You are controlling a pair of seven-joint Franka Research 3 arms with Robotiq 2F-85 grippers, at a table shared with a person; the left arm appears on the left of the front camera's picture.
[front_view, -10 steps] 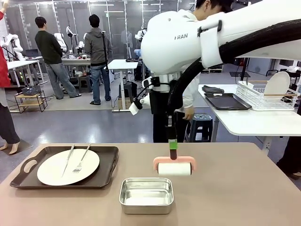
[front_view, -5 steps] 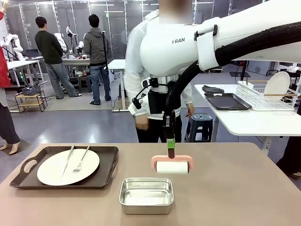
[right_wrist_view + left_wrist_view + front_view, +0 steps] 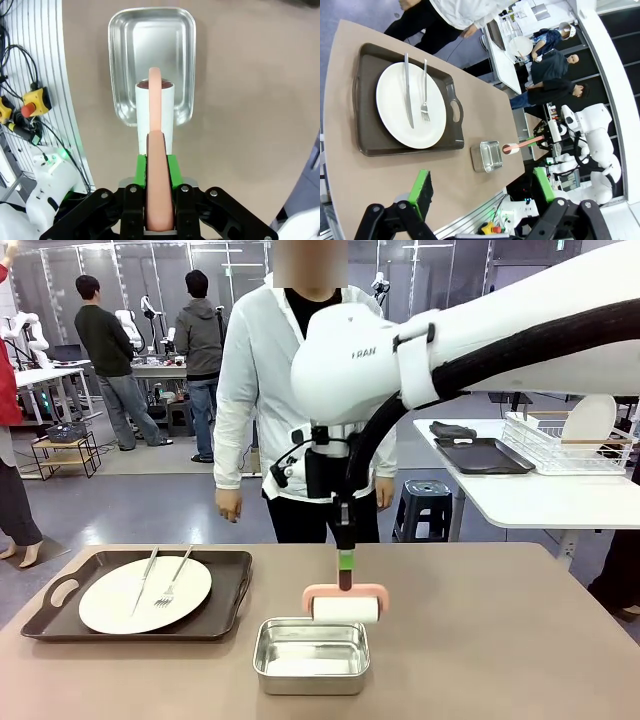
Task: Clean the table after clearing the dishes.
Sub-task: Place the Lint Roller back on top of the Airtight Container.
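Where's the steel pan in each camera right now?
Front: steel pan bottom centre, just under the lint roller.
Left wrist: mid-frame, past the tray's lower right corner.
Right wrist: at top, partly behind the roller.
Shared landmark: the pink-framed lint roller at its edge.

Table bears tray and steel pan.

The plain taupe-brown counter carries a cream-white plate on a dark brown tray left of the shiny silver pan, with a pink-framed white roller at the pan's far rim.
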